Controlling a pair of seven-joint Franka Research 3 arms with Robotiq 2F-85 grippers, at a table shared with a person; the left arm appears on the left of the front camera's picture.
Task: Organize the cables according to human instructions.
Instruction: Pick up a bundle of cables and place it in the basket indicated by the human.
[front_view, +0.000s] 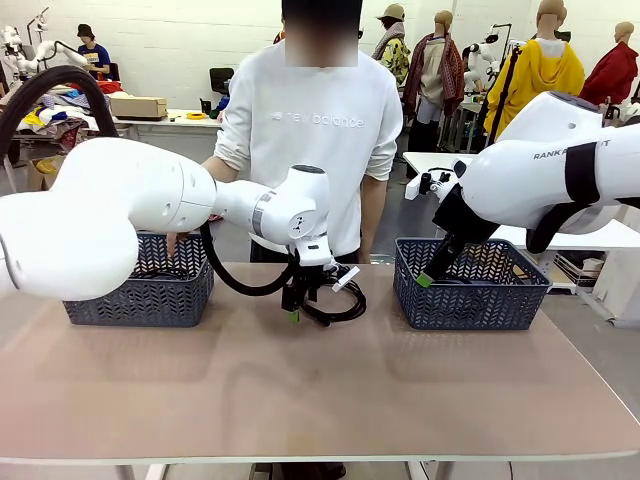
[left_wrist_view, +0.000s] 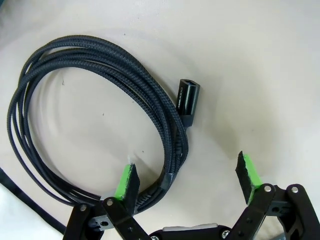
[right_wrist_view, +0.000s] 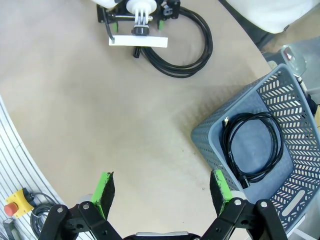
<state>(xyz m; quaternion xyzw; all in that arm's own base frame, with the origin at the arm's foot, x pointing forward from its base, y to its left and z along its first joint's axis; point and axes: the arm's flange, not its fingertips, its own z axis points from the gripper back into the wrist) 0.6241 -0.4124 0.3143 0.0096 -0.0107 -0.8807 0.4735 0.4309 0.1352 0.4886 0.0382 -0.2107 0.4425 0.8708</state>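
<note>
Left gripper (left_wrist_view: 187, 172) straddles, perhaps touching, coiled cable (left_wrist_view: 95, 65).

faint pale lettering reading "new balance" runs across the chest of the white sweatshirt (front_view: 310, 120) worn by the person standing at the far side of the table. on the white casing of the right arm (front_view: 560, 150), dark capitals spell "ranka", the rest partly hidden behind a black strap. small pale print runs along the black plug (left_wrist_view: 188, 96) of the coiled cable in the left wrist view, too fine to read. a white tag (right_wrist_view: 138, 41) hangs at the left arm's wrist in the right wrist view; no writing can be made out on it.
</note>
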